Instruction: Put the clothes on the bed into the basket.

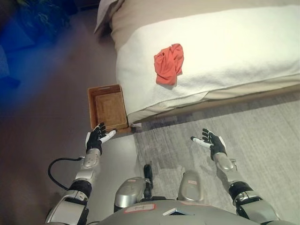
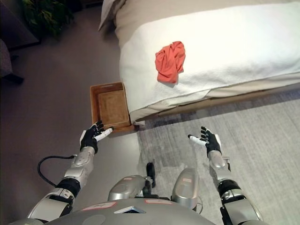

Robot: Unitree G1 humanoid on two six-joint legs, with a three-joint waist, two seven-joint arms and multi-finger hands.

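A crumpled coral-red garment (image 1: 168, 64) lies on the white cover of the bed (image 1: 243, 47), near its front edge. On the floor at the bed's left corner stands a brown woven basket (image 1: 107, 107) with nothing in it. My left hand (image 1: 96, 137) hovers just in front of the basket's near rim, fingers spread and holding nothing. Over the grey rug, well short of the bed, my right hand (image 1: 212, 142) is held up open and holds nothing as well. Both hands are far from the garment.
A grey rug (image 1: 262, 136) covers the floor in front of the bed. Left of the basket is bare brown floor (image 1: 42, 126). A potted plant (image 2: 44, 16) stands at the far left, and a pillow corner (image 2: 108, 9) overhangs the head of the bed.
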